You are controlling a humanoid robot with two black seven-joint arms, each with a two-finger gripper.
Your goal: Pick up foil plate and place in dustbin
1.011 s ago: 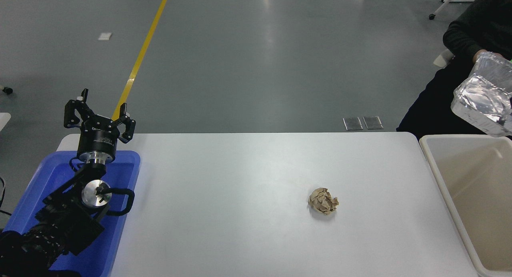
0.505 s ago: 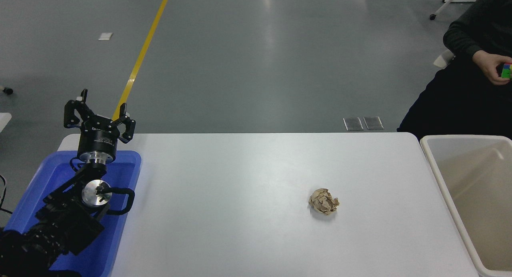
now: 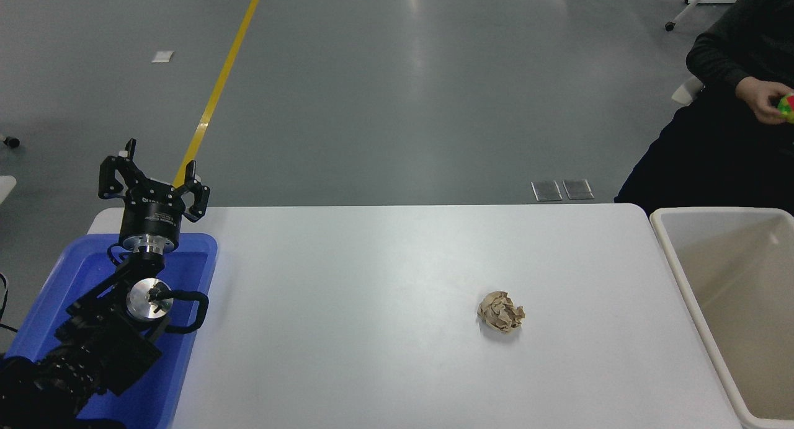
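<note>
The foil plate is out of view. The dustbin (image 3: 676, 255), a large cream-beige tub with a thick white rim, stands at the table's right end, and the part of its inside that shows holds nothing. My left gripper (image 3: 155, 172) is open and empty, parked at the lower left above the blue bin. My right arm is out of view.
A crumpled brown paper ball (image 3: 501, 312) lies on the white table (image 3: 372, 280) right of centre. A blue plastic bin (image 3: 186, 354) sits under the left arm. A person in dark clothes sits at the far right, with a hand (image 3: 758, 98) holding a small multicoloured cube (image 3: 787, 105).
One second ago my right gripper held the foil plate above the dustbin. It has left the view. The person's hand holds a coloured cube. My left arm has not moved.
</note>
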